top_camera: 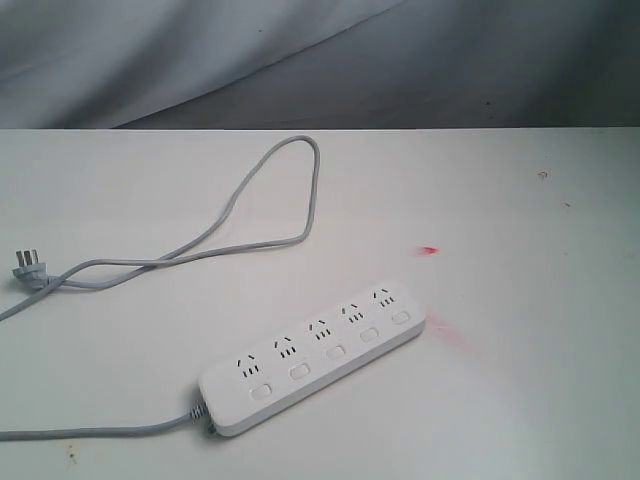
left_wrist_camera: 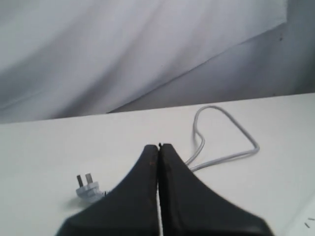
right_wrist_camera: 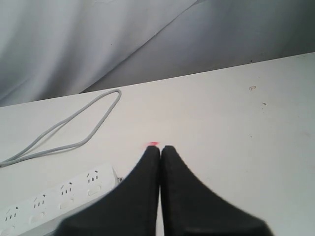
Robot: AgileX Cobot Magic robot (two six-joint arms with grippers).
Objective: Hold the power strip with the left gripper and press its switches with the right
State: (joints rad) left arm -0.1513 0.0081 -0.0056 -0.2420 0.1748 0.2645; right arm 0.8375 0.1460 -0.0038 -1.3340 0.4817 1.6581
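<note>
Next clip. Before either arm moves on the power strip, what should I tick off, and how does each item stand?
1. The power strip lies flat on the table, outlets up: ok.
2. The left pincer holds the strip: not ok; it is shut on nothing, away from the strip.
3. The right pincer is closed for pressing: ok; fingers together, empty.
4. All five switches are uncovered: ok.
5. The cable is off the strip's top face: ok.
6. Switches on or off: cannot tell.

Power strip (top_camera: 320, 350) on table (top_camera: 540, 300), cable (top_camera: 290, 190) behind (plug (top_camera: 27, 264) far left)
</note>
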